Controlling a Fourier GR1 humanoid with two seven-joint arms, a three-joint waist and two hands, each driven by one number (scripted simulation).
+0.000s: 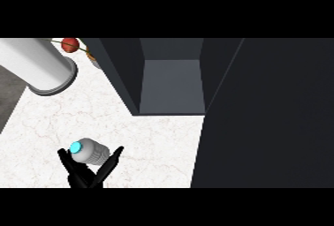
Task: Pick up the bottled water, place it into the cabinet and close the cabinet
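Observation:
The bottled water (90, 151), a pale grey bottle with a bright blue cap, stands on the white marble counter (150, 137) at the lower left. My left hand (87, 175) comes in from the lower edge right beneath it, open, with a straight finger on each side of the bottle in a V. I cannot tell whether the fingers touch it. The dark cabinet (173, 84) stands open behind and to the right, showing its grey inner floor. Its dark door (267, 114) is swung out and fills the right side of the view. My right hand does not show.
A large white cylinder (40, 66) stands at the far left of the counter. A small red fruit (70, 44) sits behind it beside the cabinet's left wall. A dark strip (9, 99) borders the counter on the left.

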